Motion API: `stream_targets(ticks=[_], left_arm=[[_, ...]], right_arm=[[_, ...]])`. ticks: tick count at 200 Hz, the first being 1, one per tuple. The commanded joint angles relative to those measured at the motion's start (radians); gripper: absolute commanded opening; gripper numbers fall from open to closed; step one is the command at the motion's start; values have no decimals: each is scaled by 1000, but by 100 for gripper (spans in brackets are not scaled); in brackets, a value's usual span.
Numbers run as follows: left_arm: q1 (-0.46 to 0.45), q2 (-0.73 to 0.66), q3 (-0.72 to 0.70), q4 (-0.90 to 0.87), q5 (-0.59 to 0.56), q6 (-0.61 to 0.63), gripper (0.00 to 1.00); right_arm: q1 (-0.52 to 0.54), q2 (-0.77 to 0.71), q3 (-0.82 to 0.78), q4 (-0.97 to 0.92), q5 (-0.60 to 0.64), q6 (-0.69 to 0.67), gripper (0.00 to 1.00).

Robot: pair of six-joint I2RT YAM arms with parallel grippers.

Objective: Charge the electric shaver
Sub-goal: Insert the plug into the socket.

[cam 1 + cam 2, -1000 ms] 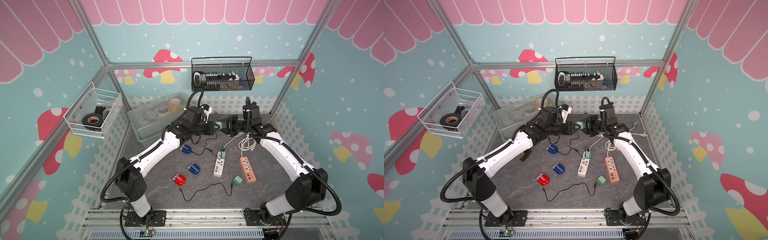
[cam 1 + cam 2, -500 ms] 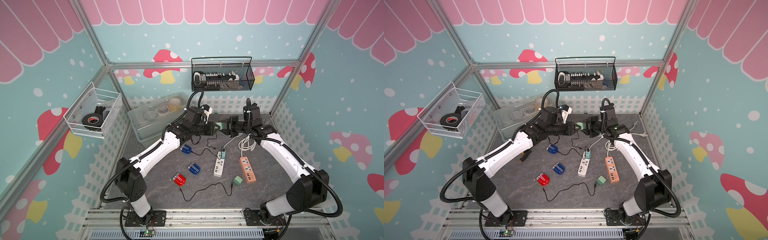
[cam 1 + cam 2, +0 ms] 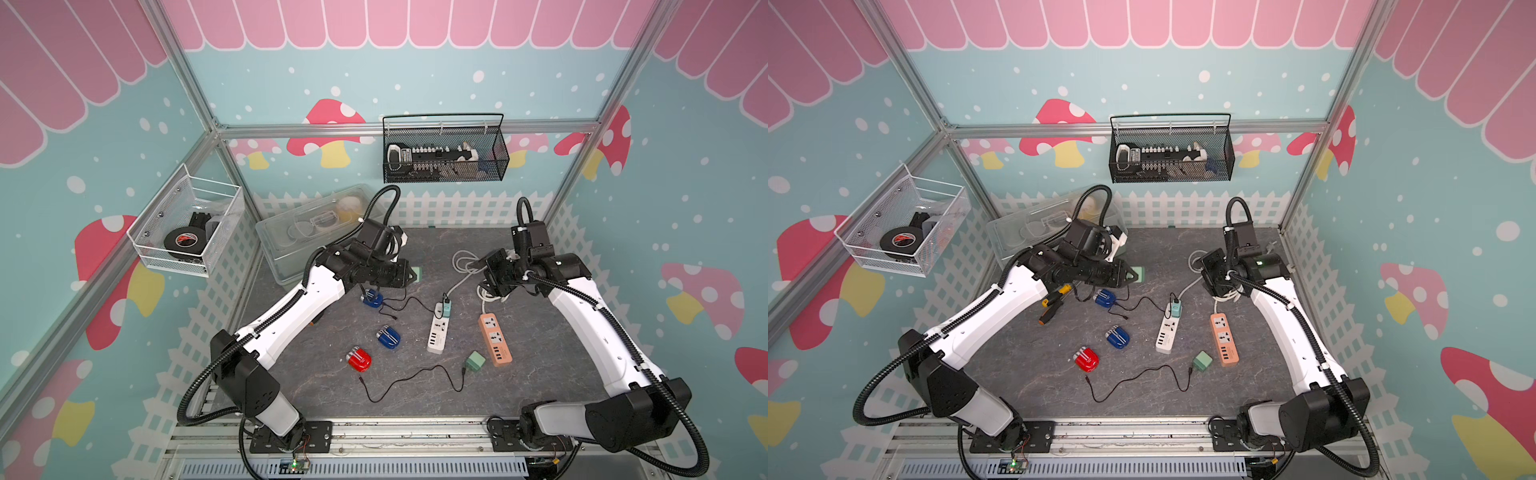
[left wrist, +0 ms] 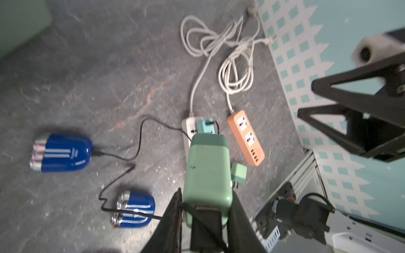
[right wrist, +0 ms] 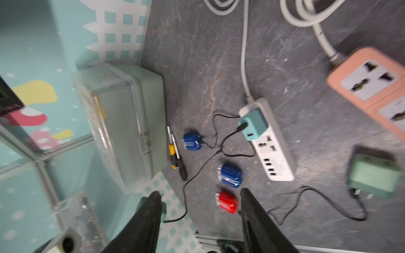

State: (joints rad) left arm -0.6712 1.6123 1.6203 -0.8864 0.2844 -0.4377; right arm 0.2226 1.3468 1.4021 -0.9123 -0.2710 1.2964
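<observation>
your left arm (image 3: pixel 299 307) and right arm (image 3: pixel 582 316): white shells, black joints, ribbed black cables (image 3: pixel 375 200) behind the black tapered fingers (image 5: pixel 142 223).

no legible text anywhere

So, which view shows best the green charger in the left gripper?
The left wrist view: there the green charger shows its whole body, held in the left gripper. In both top views only its tip peeks past the gripper. The right wrist view does not show it clearly.
</observation>
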Motion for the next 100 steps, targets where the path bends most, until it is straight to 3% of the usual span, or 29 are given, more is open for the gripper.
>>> stream_targets(ticks=[1, 34, 100], left_arm=[[-83, 40, 1, -145, 1, -15, 0], [-177, 164, 64, -158, -56, -141, 0], [-272, 443, 313, -277, -97, -170, 0]], right_arm=[[2, -21, 3, -153, 114, -288, 57], [1, -108, -72, -169, 159, -445, 57], [0, -261, -150, -212, 166, -464, 57]])
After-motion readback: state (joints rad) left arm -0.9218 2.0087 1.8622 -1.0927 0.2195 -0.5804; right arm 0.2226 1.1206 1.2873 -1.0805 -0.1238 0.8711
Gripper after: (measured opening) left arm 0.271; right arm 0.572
